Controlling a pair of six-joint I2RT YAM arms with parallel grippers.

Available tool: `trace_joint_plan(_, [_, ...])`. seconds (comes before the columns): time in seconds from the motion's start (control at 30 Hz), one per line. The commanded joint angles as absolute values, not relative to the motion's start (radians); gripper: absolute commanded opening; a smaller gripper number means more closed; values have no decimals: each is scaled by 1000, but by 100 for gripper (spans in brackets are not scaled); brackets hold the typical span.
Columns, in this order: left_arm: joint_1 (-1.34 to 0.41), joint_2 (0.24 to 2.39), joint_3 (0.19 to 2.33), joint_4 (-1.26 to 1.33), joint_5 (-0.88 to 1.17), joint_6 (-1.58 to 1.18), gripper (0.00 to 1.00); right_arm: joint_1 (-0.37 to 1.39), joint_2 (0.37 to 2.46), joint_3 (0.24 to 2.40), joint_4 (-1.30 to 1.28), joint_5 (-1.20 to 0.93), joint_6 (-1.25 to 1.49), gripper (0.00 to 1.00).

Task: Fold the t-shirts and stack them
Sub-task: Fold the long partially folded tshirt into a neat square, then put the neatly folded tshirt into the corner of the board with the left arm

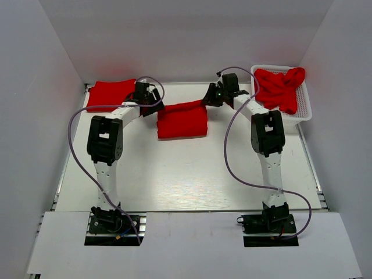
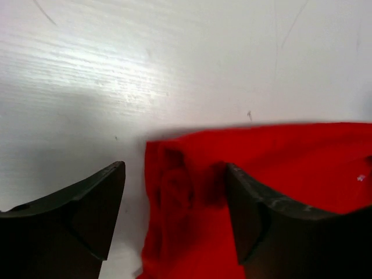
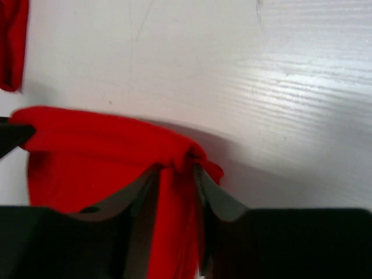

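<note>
Surface: a white table [image 1: 186, 174] with a faint wood grain and fine scratches that show in the wrist views.
Room: plain white walls [image 1: 186, 35] close it in at the back and both sides.
Middle t-shirt [image 1: 182, 121]: partly folded, lying toward the table's far edge between the two grippers.
Folded t-shirt [image 1: 110, 95]: flat in the far left corner.
Basket [image 1: 306, 113]: white mesh in the far right corner, holding a crumpled red heap [image 1: 282, 87].
Left gripper [image 2: 174, 174]: fingers spread wide, with the middle t-shirt's edge lying between them unpinched.
Right gripper [image 3: 177, 168]: opening around a bunched fold of the middle t-shirt.
Overhead only: the basket and both arms.
Wrist views only: how the fingers stand and the gathered cloth between them.
</note>
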State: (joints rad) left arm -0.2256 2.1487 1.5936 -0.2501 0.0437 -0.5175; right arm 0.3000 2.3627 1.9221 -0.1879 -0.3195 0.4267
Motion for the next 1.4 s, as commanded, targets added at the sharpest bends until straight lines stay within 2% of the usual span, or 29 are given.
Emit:
trace_joint_plan(0.0, [-184, 2131, 1646, -132, 81, -520, 82, 270, 2397, 1999, 34, -391, 494, 42])
trace_joint_plan(0.07, [-184, 2151, 1696, -121, 91, -520, 99, 271, 2407, 2017, 63, -399, 528, 57])
trace_joint_plan(0.13, [-173, 2178, 1735, -121, 115, -520, 99, 265, 2410, 2046, 97, -388, 552, 82])
trace_joint_plan(0.17, [-163, 2187, 1768, -132, 135, -520, 99, 264, 2407, 2046, 103, -381, 558, 90])
trace_joint_plan(0.33, [-163, 2187, 1796, -181, 192, -482, 99, 258, 2344, 2027, 46, -359, 511, 90])
trace_joint_plan(0.5, [-176, 2125, 1698, -282, 193, -388, 99, 273, 2234, 1905, -85, -344, 371, 90])
trace_joint_plan(0.6, [-187, 2076, 1614, -320, 175, -379, 99, 278, 2099, 1749, -83, -350, 325, 90])
trace_joint_plan(0.63, [-187, 2065, 1564, -321, 175, -365, 99, 279, 2048, 1624, -62, -341, 312, 90])
trace_joint_plan(0.73, [-187, 2031, 1476, -290, 166, -365, 99, 278, 1929, 1491, -35, -324, 308, 90])
trace_joint_plan(0.87, [-222, 2054, 1463, -261, 212, -295, 92, 282, 1807, 1329, -28, -324, 308, 90])
trace_joint_plan(1.2, [-307, 2174, 1496, -304, 155, -194, 69, 279, 1637, 1154, -35, -267, 324, 90])
trace_joint_plan(1.37, [-339, 2227, 1528, -326, 72, -184, 45, 278, 1551, 1075, -48, -219, 330, 90])
